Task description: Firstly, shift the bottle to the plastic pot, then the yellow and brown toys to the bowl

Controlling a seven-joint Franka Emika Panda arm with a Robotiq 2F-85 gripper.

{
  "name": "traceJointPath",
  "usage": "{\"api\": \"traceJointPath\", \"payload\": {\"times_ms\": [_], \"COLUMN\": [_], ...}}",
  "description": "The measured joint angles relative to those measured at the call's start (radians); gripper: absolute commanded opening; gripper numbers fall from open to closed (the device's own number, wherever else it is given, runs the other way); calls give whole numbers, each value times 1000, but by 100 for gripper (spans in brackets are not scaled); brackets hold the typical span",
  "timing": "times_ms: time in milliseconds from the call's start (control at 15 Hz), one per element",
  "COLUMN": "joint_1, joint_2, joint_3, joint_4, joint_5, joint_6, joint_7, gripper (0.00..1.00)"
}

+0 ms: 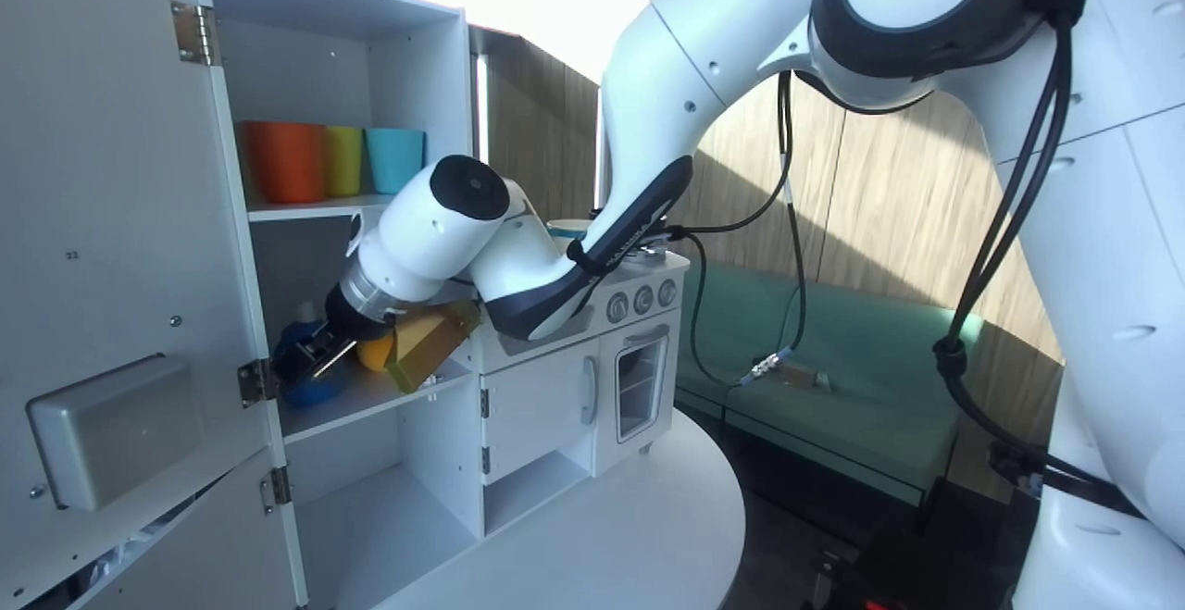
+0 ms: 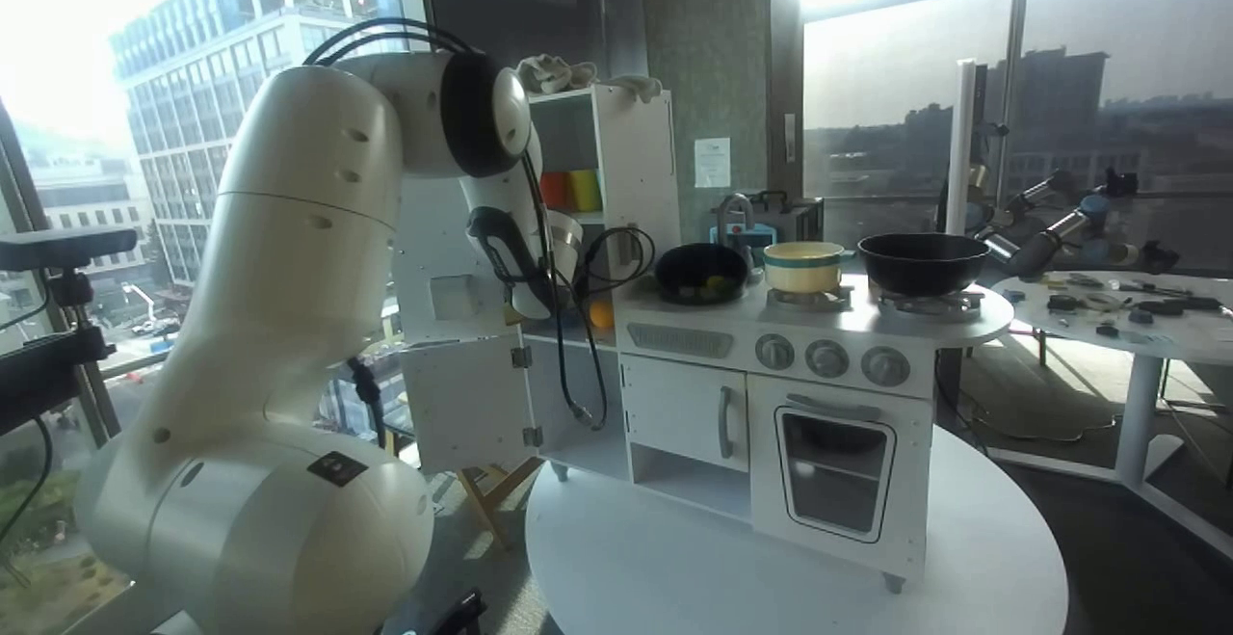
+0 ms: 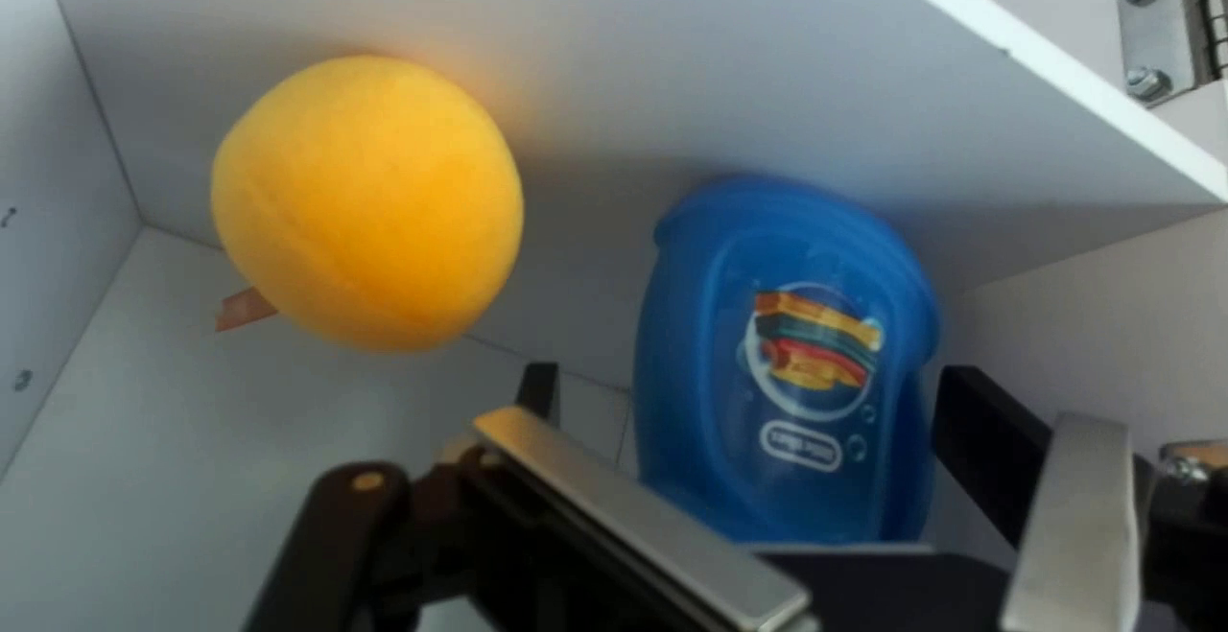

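Arm (image 1: 680, 64): extends into white cabinet (image 1: 417, 78) (reference); lettering on arm's dark strip (image 1: 653, 212) too blurred to read. Play stove (image 2: 771, 370): adjoins cabinet; pale teal-banded pot (image 2: 803, 278) sits on it. Gripper (image 3: 750, 399): inside cabinet, fingers (image 3: 1074, 517) spread, one to each side of blue bottle (image 3: 782, 363) in wrist view; contact cannot be told. Bottle: stands on cabinet's middle shelf (image 1: 370, 401). Yellow toy (image 3: 367, 205): same shelf, nearer cabinet's stove side. Label (image 3: 811, 349): cloth picture in a circle. Logo (image 3: 801, 447): white oval, lettering blurred, looks like "little tikes".
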Motion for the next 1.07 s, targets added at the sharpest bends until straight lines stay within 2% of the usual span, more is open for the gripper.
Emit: {"api": "traceJointPath", "payload": {"times_ms": [200,267,400,600,667,1067], "joint_1": [0,0,0,1,1,1], "joint_2": [1,2,2,3,3,-2], "joint_3": [-2,-2,-2,-1,-1,0], "joint_4": [14,16,18,20,22,18], "joint_5": [-45,-55,-66,-74,-78,-85], "joint_6": [-10,-10,-10,-10,-10,-22], "joint_7": [43,55,67,77,82,118], "gripper": [100,75,66,42,38,38]}}
